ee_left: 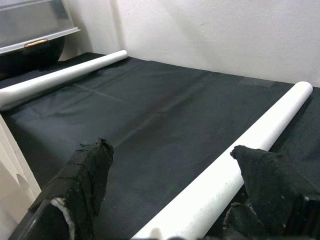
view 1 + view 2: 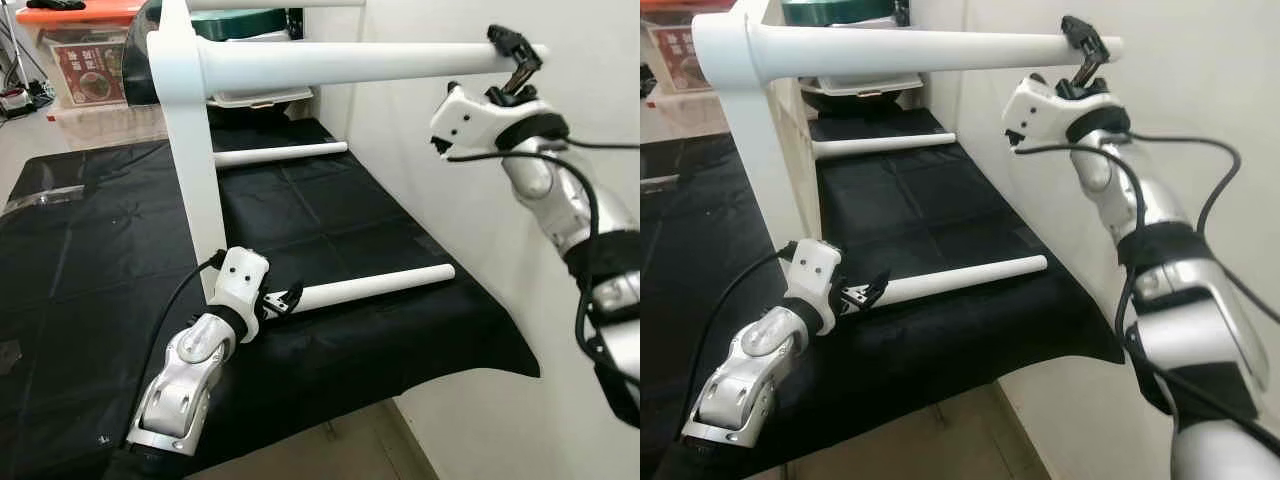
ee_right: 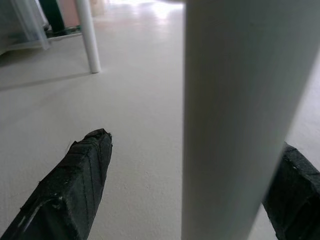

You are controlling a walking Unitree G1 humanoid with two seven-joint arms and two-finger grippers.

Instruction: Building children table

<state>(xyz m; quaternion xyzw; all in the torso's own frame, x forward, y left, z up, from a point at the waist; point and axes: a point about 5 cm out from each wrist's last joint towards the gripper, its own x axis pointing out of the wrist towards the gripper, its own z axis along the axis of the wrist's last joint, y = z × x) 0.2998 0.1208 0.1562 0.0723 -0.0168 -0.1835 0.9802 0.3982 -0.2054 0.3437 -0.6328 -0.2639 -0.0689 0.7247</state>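
Overhead, the right end effector (image 2: 515,62) straddles the upper leg (image 2: 350,62), seemingly ungripped; the left end effector (image 2: 283,300) gapes around the lower leg (image 2: 380,285).

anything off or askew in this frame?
Nothing damaged or spilled. The white tabletop stands on its edge on the black cloth, so its legs stick out sideways. The right gripper is at the tip of the upper leg; the left gripper is around the lower leg. That fits mid-assembly.
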